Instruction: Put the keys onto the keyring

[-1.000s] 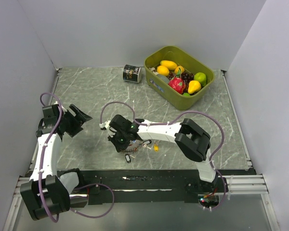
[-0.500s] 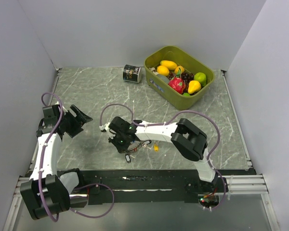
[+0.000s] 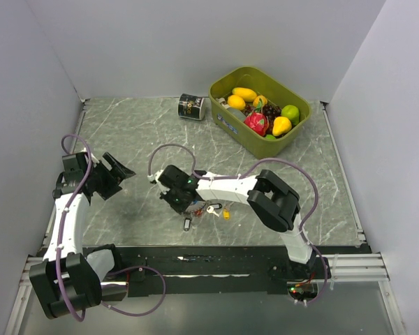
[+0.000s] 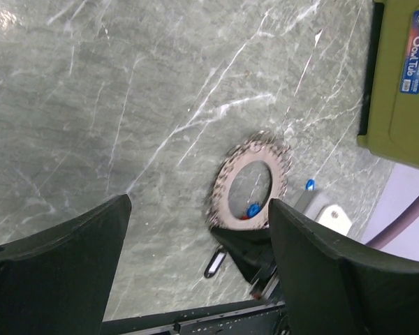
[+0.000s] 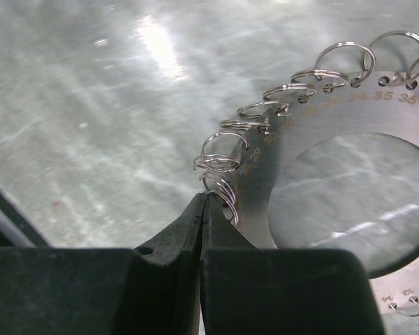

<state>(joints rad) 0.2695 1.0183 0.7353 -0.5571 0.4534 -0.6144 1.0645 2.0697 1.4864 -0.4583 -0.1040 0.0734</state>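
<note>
From above, the left gripper [image 3: 120,172] hangs over the left part of the marble table [image 3: 146,132] with its fingers spread, holding nothing. The right arm reaches across to the table's middle, and the right gripper [image 3: 184,204] points down at the surface there. The keys [image 3: 211,209] lie loose on the table just beside it, towards the near edge: a yellow-orange tag [image 3: 227,215] sits farthest right and a dark tag [image 3: 186,224] lies nearest the edge. A black can [image 3: 191,107] lies on its side at the far end, next to a green bin [image 3: 293,136] filled with toy fruit. The left wrist camera looks between its two wide-apart fingers [image 4: 63,265] at the keyring [image 4: 223,188], which lies flat on the marble. It is a grey disc with a hollow centre and a beaded rim, and a blue tag [image 4: 253,209] shows through the hole. The right gripper's dark tip meets its near rim, and the dark-tagged key lies just beside that. The right wrist camera shows its own fingers [image 5: 174,237] pressed together, their tips touching one of the small wire loops that line the keyring's numbered rim. Whether any wire is caught between them I cannot tell. None of the loops in that view carries a key.
</note>
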